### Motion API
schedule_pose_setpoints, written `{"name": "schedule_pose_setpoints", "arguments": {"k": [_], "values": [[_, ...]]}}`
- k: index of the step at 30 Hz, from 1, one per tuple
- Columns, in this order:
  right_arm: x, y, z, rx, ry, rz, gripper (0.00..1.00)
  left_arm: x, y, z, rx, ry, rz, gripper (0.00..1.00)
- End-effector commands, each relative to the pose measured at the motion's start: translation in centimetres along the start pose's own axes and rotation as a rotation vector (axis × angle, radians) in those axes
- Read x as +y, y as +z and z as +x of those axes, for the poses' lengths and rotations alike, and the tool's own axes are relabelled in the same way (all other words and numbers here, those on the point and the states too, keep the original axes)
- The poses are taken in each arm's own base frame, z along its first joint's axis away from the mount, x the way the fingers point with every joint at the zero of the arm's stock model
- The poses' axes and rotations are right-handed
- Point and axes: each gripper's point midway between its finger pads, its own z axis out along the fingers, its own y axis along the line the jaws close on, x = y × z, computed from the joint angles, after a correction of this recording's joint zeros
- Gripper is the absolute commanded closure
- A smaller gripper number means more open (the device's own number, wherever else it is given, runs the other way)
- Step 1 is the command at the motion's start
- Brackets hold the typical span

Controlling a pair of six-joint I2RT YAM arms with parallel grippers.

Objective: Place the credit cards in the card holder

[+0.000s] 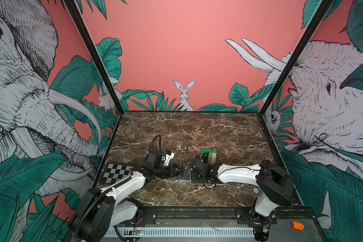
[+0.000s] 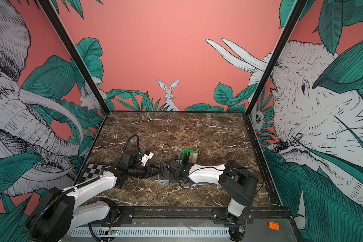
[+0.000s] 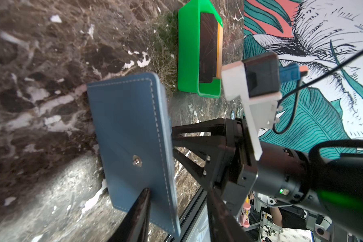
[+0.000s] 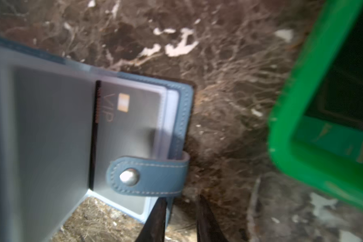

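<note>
Card holder (image 3: pixel 130 136) is laid open on the table (image 1: pixel 197 130), VIP card (image 4: pixel 130 117) sleeved. Its cover (image 3: pixel 134 100) is only straddled by the half-open left gripper (image 3: pixel 176 194), so it's probably best pinched firmly. The right gripper (image 4: pixel 180 198), slightly open and empty, can be sent for the cards (image 3: pixel 208 46) in the green tray (image 3: pixel 187 62).

High pair; wrist views seemingly close

Card holder (image 2: pixel 164 178) lay open on the marble table (image 2: pixel 176 130), its leaves raised between the left gripper (image 2: pixel 156 168) and right gripper (image 2: pixel 168 167); green tray (image 2: pixel 184 156) just behind the right gripper held the credit cards (image 2: pixel 192 157); checkerboard plate (image 2: pixel 93 170) lay at the table's left edge, partly under the left arm (image 2: pixel 96 184).
</note>
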Motion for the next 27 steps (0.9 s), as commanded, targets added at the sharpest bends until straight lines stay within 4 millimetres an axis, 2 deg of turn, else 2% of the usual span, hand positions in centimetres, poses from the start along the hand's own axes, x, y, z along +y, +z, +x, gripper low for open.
{"name": "schedule_pose_setpoints", "arguments": {"k": [1,9,20,27], "values": [[-1.5,-0.9,-0.5,-0.012,-0.01,0.038,0.71,-0.1,0.2,-0.4,-0.025,0.007,0.002,0.57],[0.1,-1.2,-1.9,-0.015,-0.059,-0.014,0.65,0.7,1.2,0.1,-0.016,-0.009,-0.008,0.58],[0.1,-0.3,-1.2,0.023,-0.075,-0.014,0.65,0.9,3.2,0.4,0.011,0.017,-0.05,0.52],[0.0,0.2,-0.8,0.044,-0.082,-0.008,0.65,3.1,3.7,0.9,0.014,0.015,-0.162,0.56]]}}
